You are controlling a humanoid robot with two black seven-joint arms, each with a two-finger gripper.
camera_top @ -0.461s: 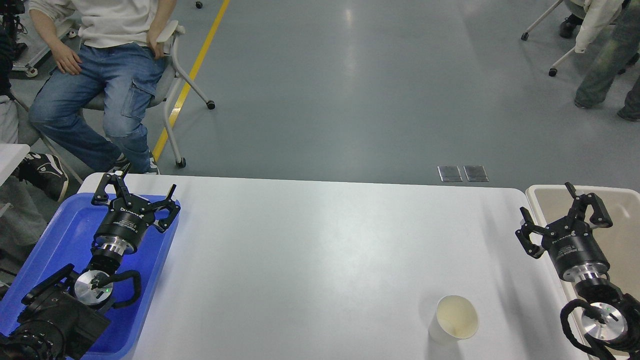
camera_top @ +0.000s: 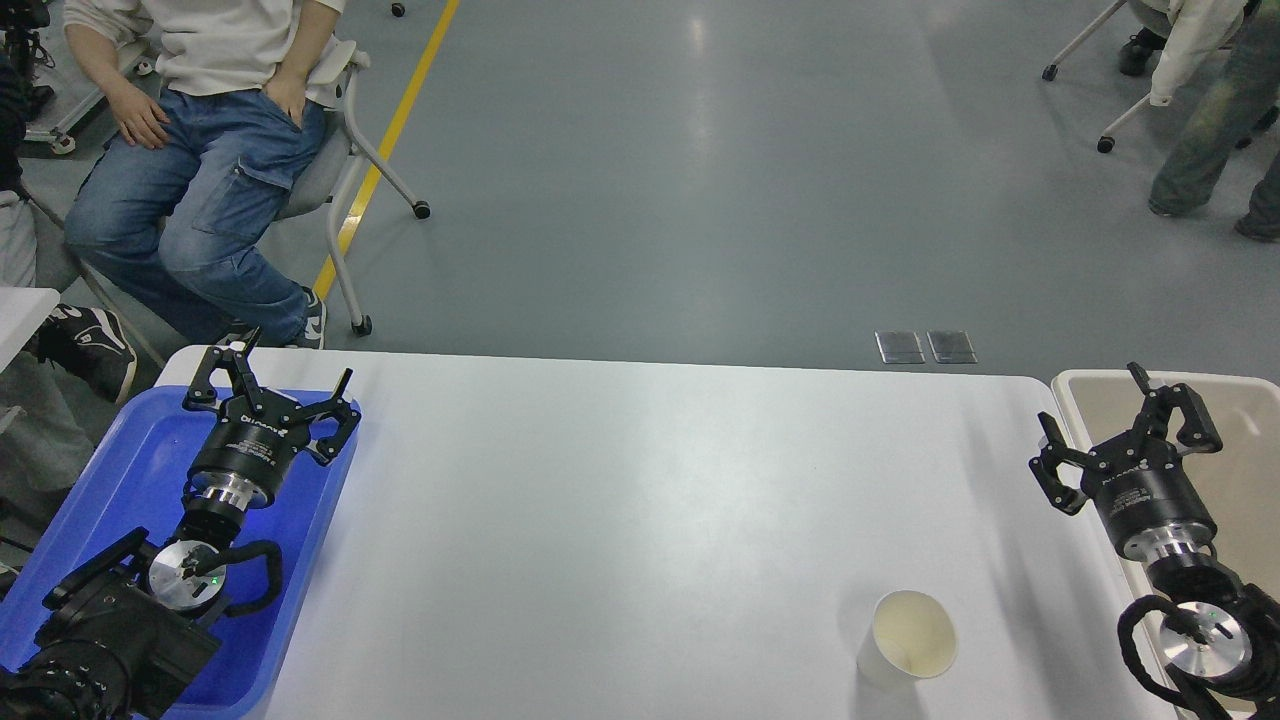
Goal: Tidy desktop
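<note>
The desktop (camera_top: 640, 500) is a wide white tabletop with rounded corners. A white paper cup (camera_top: 908, 640) stands upright and empty on it near the front right. My left gripper (camera_top: 285, 385) is open and empty, held over the blue tray at the desktop's left end. My right gripper (camera_top: 1112, 415) is open and empty, above the seam between the desktop's right edge and the beige bin, well behind and to the right of the cup.
A blue plastic tray (camera_top: 130, 470) lies at the left end under my left arm. A beige rectangular bin (camera_top: 1240, 450) stands off the right end. A seated person (camera_top: 200, 130) on a wheeled chair is beyond the far left corner.
</note>
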